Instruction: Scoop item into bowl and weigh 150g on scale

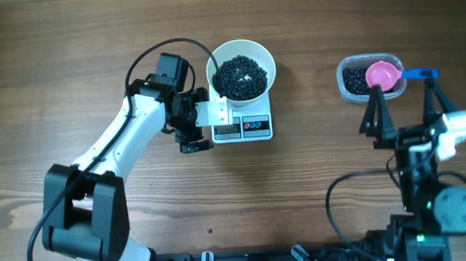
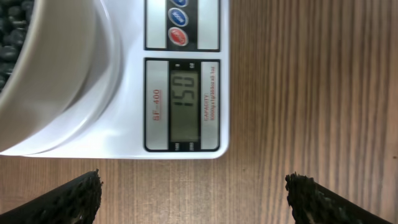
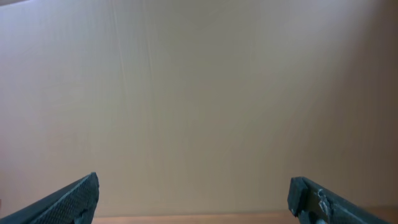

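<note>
1. Found the scale [image 1: 249, 130] standing on the wooden worktop [image 1: 69, 59], near the centre.
2. Found the bowl [image 1: 270, 58] seated on the scale's platform, covering the far part of it and leaving the front strip bare. Noted it well filled with black beans [image 1: 240, 76].
3. Read "150" on the display [image 2: 185, 99] in the left wrist view. Noted a red button [image 2: 178, 36] and a blue button [image 2: 178, 14] just beside the display.
4. Observed the left claw [image 2: 193, 183] low at the scale's left side, facing the display. Fingers spread wide, gripping nothing, tips over bare wood and clear of the scale's edge.
5. Observed the right claw [image 1: 400, 94] at the right of the worktop, fingers likewise wide apart and empty, tips just short of the tub [image 1: 346, 86].
6. Found the tub, of clear plastic, well apart from the scale, holding a smaller lot of the same beans.
7. Found a pink scoop [image 1: 382, 75] lying in the tub, its blue handle [image 1: 420, 74] reaching out over the right rim.
</note>
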You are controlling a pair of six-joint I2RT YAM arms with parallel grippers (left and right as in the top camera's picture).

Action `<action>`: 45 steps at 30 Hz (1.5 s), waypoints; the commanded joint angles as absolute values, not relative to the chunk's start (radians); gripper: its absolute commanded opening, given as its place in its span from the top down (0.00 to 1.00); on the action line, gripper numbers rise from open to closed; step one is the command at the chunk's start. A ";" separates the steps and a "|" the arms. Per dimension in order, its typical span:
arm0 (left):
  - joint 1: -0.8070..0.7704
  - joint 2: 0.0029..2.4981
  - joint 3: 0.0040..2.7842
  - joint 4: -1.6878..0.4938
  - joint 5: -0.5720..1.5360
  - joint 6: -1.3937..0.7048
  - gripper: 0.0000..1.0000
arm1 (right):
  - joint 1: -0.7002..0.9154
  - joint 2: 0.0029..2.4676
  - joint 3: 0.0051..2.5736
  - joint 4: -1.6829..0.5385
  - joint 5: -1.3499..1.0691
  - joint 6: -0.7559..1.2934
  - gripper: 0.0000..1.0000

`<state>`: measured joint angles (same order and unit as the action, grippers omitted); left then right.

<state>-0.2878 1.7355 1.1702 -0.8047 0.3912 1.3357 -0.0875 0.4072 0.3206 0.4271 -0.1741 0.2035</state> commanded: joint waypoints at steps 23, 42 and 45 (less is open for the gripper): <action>-0.285 1.746 1.162 -0.807 0.411 1.354 0.00 | -0.085 0.003 0.071 0.283 -0.153 0.131 0.00; -0.285 1.746 1.162 -0.807 0.411 1.354 0.00 | -0.030 0.003 0.071 -0.155 -0.153 0.133 0.00; -0.285 1.746 1.162 -0.807 0.411 1.354 0.00 | -0.030 0.003 0.071 -0.155 -0.154 0.133 0.01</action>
<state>-0.2878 1.7355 1.1698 -0.8062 0.3916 1.3357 -0.0341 0.0135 0.0650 -0.1574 -0.1707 0.1341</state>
